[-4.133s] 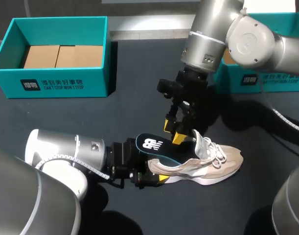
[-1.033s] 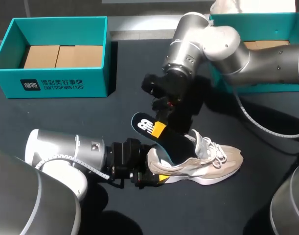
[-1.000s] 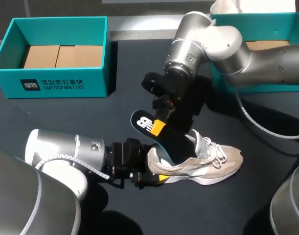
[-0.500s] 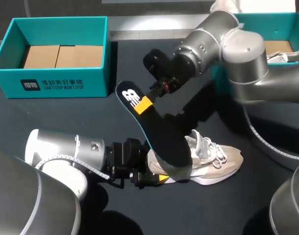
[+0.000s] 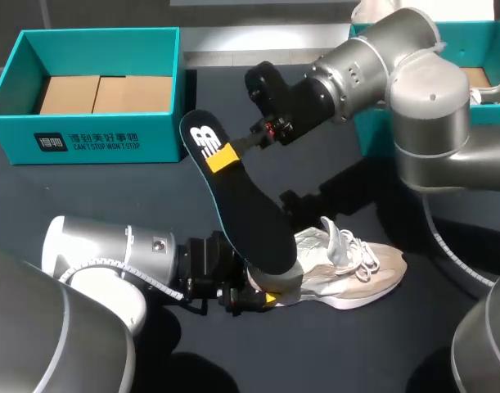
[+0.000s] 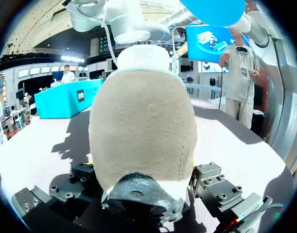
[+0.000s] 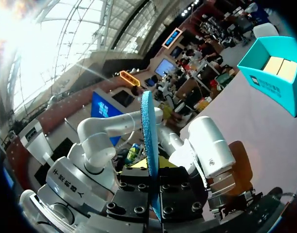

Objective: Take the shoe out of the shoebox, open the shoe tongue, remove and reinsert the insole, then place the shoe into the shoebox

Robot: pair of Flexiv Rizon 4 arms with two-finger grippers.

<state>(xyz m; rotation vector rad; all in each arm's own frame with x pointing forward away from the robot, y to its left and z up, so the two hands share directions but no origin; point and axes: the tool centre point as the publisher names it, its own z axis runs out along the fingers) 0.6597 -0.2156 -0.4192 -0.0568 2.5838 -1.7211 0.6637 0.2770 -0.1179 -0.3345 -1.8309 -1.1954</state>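
Observation:
A beige shoe stands upright on the dark table, toe pointing right. Its heel sits between the fingers of my left gripper, which is shut on it from both sides. My right gripper is shut on the heel end of the black insole, which hangs slanting above the table. The insole's toe end overlaps the shoe's heel opening; I cannot tell whether they touch. In the right wrist view the insole shows edge-on, blue, between the right gripper's fingers.
A teal shoebox with cardboard inside stands at the back left. A second teal shoebox stands at the back right, partly behind my right arm. My left arm lies along the front left.
My right gripper has swung up and to the left with the insole, lifting it out of the shoe to a steep slant. The left gripper and the shoe have stayed put.

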